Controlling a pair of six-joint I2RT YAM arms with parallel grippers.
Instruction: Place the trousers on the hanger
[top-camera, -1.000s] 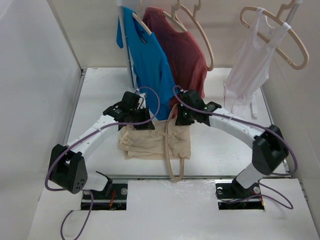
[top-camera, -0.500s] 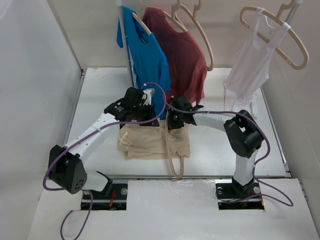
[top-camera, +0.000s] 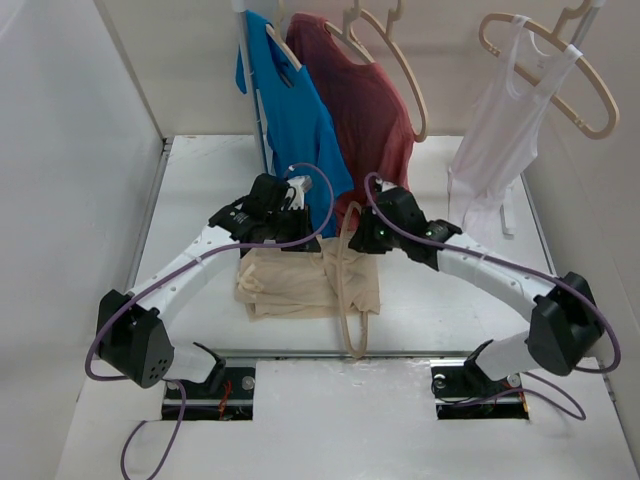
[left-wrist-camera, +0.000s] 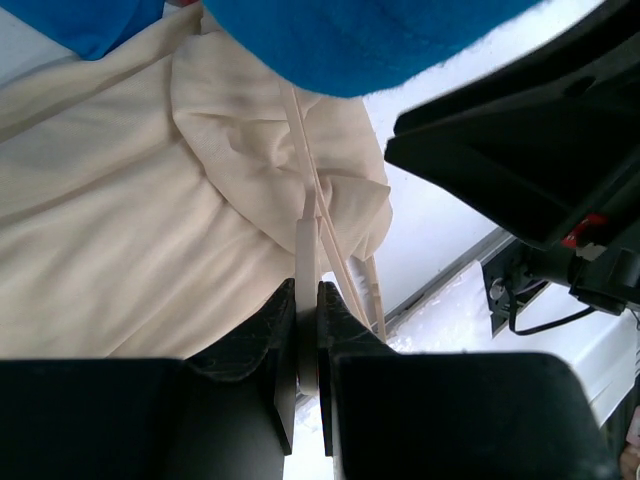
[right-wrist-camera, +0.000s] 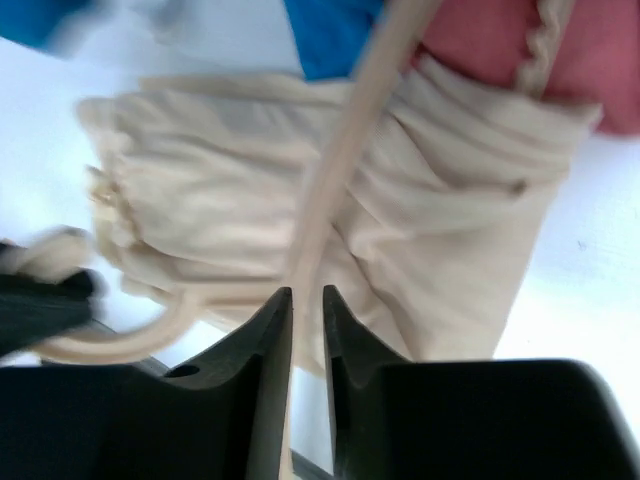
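Note:
The beige trousers (top-camera: 295, 285) lie folded on the white table (top-camera: 450, 290), also in the left wrist view (left-wrist-camera: 140, 210) and the right wrist view (right-wrist-camera: 190, 200). The pale wooden hanger (top-camera: 350, 300) stands across their right part, its loop reaching to the table's front edge. My left gripper (top-camera: 308, 235) is at the trousers' far edge; in its wrist view the left gripper (left-wrist-camera: 307, 290) is shut on a pale bar of the hanger (left-wrist-camera: 306, 235). My right gripper (top-camera: 355, 240) is at the hanger's top; in its wrist view the right gripper (right-wrist-camera: 307, 295) is closing on the hanger rod (right-wrist-camera: 345, 170).
A blue T-shirt (top-camera: 295, 120), a dull red T-shirt (top-camera: 365, 110) and a white vest (top-camera: 500, 130) hang on alike hangers along the back. The blue shirt hangs right over my left gripper. White walls stand left and right. The table's front edge (top-camera: 450, 352) lies before the arm bases.
My right arm has unfolded out to the right and its gripper still sits at the top of the hanger. The hanger's top shifted slightly. My left gripper rose slightly toward the blue shirt.

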